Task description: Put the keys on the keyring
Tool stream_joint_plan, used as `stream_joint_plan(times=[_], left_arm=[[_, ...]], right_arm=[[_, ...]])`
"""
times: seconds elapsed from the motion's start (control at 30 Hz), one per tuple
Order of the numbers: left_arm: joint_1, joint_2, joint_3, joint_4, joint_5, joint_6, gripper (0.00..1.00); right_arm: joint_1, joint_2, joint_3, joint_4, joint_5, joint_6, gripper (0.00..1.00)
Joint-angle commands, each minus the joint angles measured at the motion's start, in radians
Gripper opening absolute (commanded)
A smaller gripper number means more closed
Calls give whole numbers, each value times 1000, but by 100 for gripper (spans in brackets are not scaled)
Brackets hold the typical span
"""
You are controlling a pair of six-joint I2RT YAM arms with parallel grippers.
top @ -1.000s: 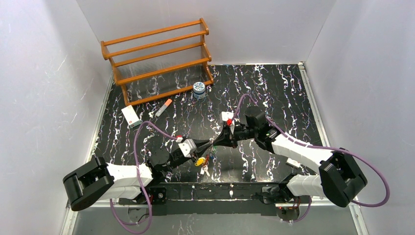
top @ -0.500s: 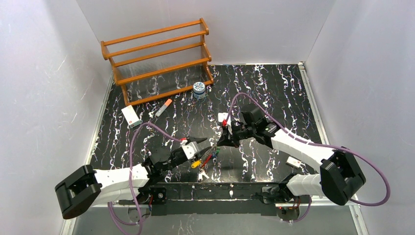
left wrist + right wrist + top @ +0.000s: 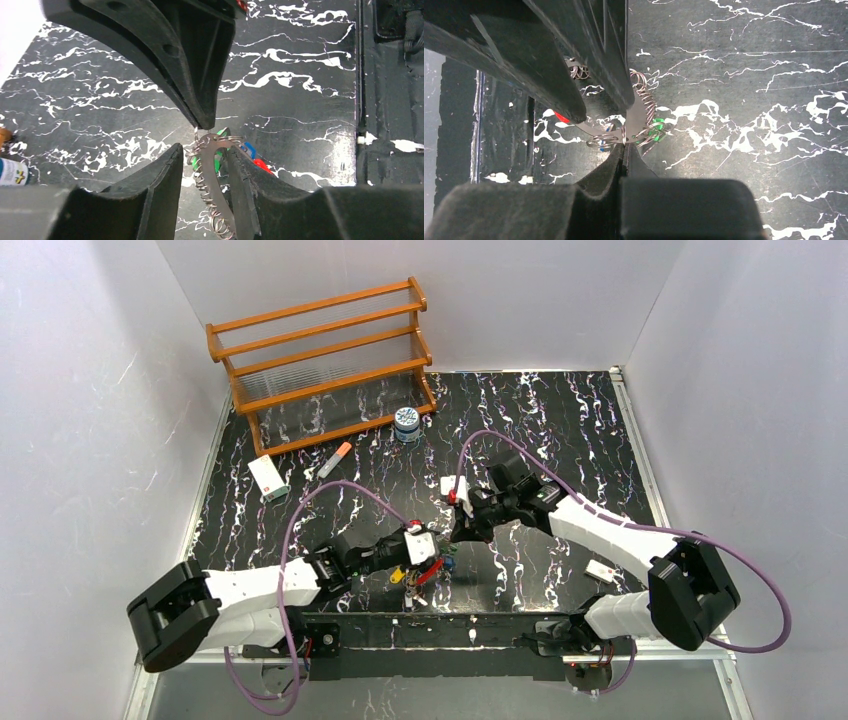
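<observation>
The keyring (image 3: 211,175) is a flat curved silver band wound with several small wire rings. It stands between the fingers of my left gripper (image 3: 205,150), which is closing on it above the table. Keys hang from it: green (image 3: 216,165), blue (image 3: 248,150) and red (image 3: 261,163). In the top view a yellow key (image 3: 397,576) hangs below my left gripper (image 3: 432,558). My right gripper (image 3: 624,146) is shut on a small wire ring at the keyring's (image 3: 636,112) end, facing the left gripper, with a green key (image 3: 656,127) beside it. Its tips show in the left wrist view (image 3: 205,124).
A wooden rack (image 3: 320,350) stands at the back left, with a blue-white jar (image 3: 406,424) in front of it. An orange-tipped grey marker (image 3: 335,459) and a white box (image 3: 267,480) lie to the left. A small white piece (image 3: 600,570) lies right of the arms.
My left gripper has carried the keyring and keys down. My right gripper has moved down. The two now meet tip to tip at the keyring.
</observation>
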Motion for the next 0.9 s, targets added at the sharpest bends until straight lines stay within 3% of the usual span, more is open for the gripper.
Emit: stream_joint_plan(times=[0.0, 0.27, 0.6, 0.87], left_arm=[[-2, 46, 55, -24, 56, -13, 35], [-2, 106, 84, -10, 47, -59, 27], [-2, 112, 83, -10, 7, -71, 0], [-2, 79, 66, -6, -43, -88, 0]], right_arm=[[13, -4, 60, -27, -1, -39, 1], [34, -1, 66, -30, -4, -46, 1], [40, -3, 69, -31, -7, -54, 1], [41, -13, 51, 16, -20, -20, 1]])
